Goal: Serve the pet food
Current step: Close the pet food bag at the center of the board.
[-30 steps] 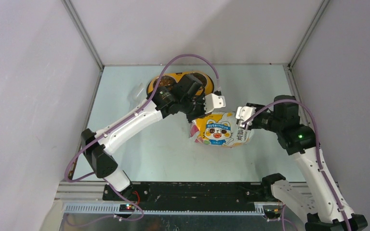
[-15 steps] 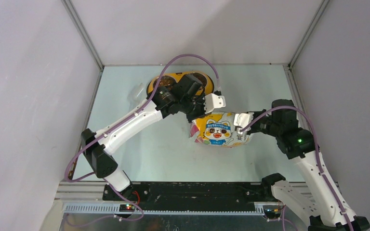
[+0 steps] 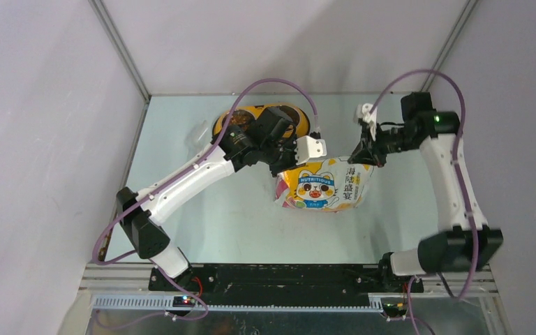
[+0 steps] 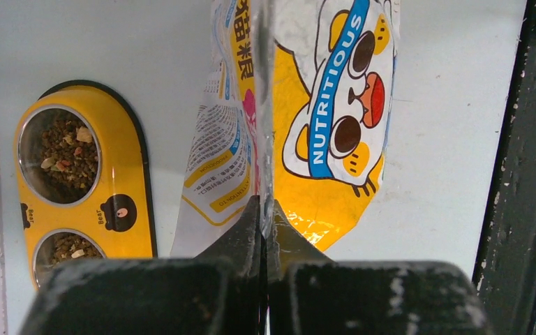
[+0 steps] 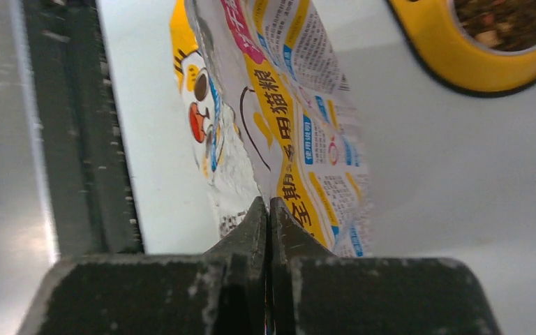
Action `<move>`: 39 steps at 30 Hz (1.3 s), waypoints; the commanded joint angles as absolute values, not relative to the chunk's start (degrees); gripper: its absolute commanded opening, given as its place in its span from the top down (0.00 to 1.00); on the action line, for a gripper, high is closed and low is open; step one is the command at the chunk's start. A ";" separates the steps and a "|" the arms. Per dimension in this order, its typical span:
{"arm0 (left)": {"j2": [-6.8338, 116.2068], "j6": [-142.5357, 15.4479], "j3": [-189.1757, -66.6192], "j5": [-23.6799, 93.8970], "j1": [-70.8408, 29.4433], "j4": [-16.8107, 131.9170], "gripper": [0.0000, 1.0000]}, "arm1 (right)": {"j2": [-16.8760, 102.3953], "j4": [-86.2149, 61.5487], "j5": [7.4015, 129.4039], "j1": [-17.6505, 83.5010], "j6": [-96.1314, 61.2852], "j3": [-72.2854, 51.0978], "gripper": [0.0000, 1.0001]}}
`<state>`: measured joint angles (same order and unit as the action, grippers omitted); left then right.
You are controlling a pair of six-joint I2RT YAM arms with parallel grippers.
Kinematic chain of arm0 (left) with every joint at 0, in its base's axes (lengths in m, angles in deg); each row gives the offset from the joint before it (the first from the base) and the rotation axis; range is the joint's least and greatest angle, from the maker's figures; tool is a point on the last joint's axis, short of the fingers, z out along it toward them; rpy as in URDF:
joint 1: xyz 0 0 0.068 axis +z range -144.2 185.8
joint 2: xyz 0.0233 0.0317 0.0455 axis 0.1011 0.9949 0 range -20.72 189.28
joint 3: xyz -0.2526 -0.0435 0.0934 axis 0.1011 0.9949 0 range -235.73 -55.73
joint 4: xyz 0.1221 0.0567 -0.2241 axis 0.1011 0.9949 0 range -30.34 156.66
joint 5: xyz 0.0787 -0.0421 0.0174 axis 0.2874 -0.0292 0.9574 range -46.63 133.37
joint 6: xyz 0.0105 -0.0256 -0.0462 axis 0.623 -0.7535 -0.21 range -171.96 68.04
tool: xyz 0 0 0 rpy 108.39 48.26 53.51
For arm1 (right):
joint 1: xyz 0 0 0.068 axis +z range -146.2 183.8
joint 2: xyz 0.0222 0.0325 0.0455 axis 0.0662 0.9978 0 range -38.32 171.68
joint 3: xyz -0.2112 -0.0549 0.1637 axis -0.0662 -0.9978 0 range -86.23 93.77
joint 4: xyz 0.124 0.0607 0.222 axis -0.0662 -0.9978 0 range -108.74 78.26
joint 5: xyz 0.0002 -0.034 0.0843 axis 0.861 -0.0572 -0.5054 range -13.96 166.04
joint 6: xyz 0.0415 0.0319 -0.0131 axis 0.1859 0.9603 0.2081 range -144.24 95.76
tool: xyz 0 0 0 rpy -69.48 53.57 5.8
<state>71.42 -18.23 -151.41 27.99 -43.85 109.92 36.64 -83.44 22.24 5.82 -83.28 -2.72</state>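
The yellow-white foil bag (image 3: 324, 185) with the cartoon cat stands mid-table, held up by both grippers. My left gripper (image 3: 287, 166) is shut on the bag's top left edge; in the left wrist view (image 4: 266, 209) the jaws pinch the bag's (image 4: 321, 105) seam. My right gripper (image 3: 359, 157) is shut on the bag's top right corner; in the right wrist view (image 5: 269, 208) the jaws clamp the bag's (image 5: 279, 112) edge. Brown kibble (image 4: 61, 152) lies in both steel cups of the yellow double bowl (image 4: 122, 181), and also shows in the right wrist view (image 5: 506, 17).
The yellow bowl (image 3: 301, 124) sits at the back of the table, mostly hidden under my left arm; its rim also shows in the right wrist view (image 5: 460, 63). A clear plastic scoop (image 3: 199, 132) lies left of it. Walls close in on both sides and the back.
My right arm turned its gripper and shut it on the bag's top right corner. The bag now stands taller and more spread. The left arm stayed put.
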 commanded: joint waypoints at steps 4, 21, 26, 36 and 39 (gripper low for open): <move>65.74 -16.41 -152.12 29.31 -42.91 111.72 1.00 | 45.70 -100.67 7.41 2.47 -88.30 12.97 0.93; 66.31 -17.00 -152.10 29.27 -42.94 111.35 1.00 | 12.13 -43.13 43.26 19.64 -78.69 -26.21 0.37; 66.25 -17.03 -151.93 29.38 -42.91 111.26 1.00 | 12.47 -43.04 45.47 21.02 -80.56 -27.09 0.42; 67.37 -17.01 -152.37 29.25 -42.95 111.46 1.00 | 10.49 -44.97 50.54 25.79 -87.01 -32.13 0.55; 67.64 -17.02 -152.81 29.15 -42.89 111.80 1.00 | 10.92 -44.30 52.52 26.55 -86.97 -32.34 0.63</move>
